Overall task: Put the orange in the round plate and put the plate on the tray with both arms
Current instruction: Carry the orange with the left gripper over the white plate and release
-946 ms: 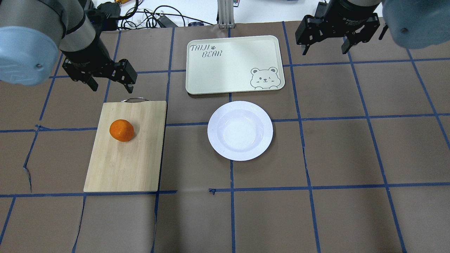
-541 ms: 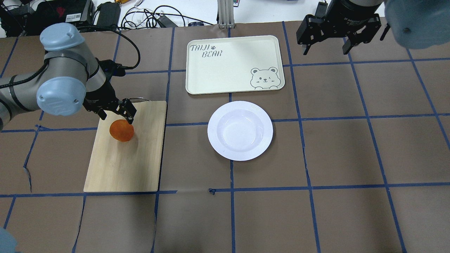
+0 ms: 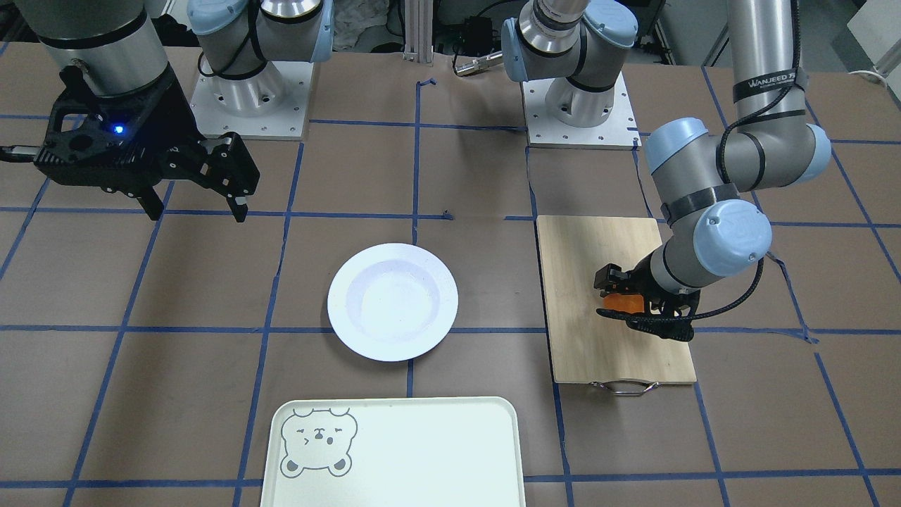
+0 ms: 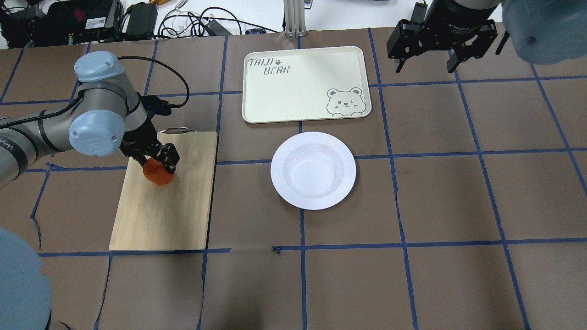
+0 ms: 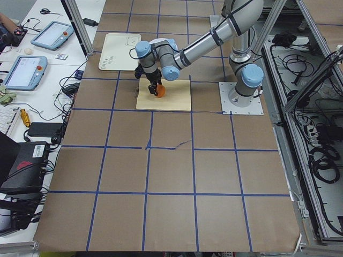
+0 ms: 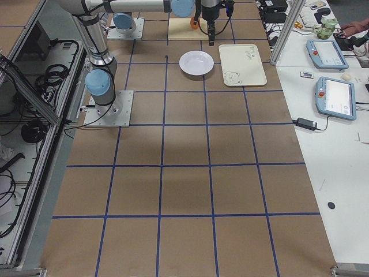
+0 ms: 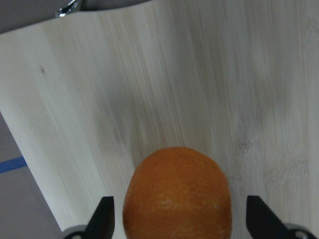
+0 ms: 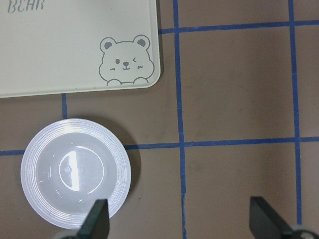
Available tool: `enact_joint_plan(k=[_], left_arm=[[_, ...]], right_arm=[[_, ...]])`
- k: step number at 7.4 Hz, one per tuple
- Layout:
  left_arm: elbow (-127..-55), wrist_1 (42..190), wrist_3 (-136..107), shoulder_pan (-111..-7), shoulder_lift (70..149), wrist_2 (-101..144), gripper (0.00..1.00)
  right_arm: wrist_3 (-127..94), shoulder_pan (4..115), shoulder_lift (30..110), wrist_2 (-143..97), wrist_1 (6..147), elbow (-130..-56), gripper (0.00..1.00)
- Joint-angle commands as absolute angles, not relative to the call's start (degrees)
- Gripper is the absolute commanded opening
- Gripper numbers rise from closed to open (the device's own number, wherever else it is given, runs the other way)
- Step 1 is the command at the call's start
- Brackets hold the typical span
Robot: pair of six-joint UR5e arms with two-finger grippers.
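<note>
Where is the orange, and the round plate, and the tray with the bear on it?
orange (image 7: 177, 196): left wrist view, middle of its dimpled skin.
round plate (image 4: 313, 170): overhead view, its sunken centre.
tray (image 4: 298, 87): overhead view, bare middle of its floor.

Left end effector (image 4: 156, 166) around orange (image 4: 158, 178), on cutting board (image 4: 165, 215)

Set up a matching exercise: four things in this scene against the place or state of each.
Things:
1 orange
2 plate
3 tray
4 right gripper

Places or states:
A in the air, open, holding nothing
B on the cutting board
C on the table, nothing in it
D flat on the table, bear printed in one corner

Pairs: 1-B, 2-C, 3-D, 4-A
</note>
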State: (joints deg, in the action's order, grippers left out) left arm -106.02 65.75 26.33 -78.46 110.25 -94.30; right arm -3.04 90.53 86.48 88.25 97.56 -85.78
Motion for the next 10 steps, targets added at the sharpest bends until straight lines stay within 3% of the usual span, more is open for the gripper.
enact_joint_plan(k=[1, 2, 5, 10], left_arm=[[-105.6, 65.6, 25.6, -78.5, 110.7, -94.3, 0.14], [-104.3, 65.7, 22.9, -79.4, 110.5, -93.4, 0.09], [-97.8, 70.6, -5.2, -92.1, 110.6, -86.8, 0.09], [-96.6, 56.6, -44.0, -111.7, 115.9, -76.0, 0.09]], right_arm=[[-3.3, 90.5, 86.5, 88.2, 97.3, -85.8, 1.00], [-3.3, 90.5, 86.5, 88.2, 97.4, -85.9, 1.00], [-3.3, 90.5, 86.5, 88.3, 97.2, -85.8, 1.00], [-3.4, 90.5, 86.5, 88.8, 97.1, -86.0, 1.00]])
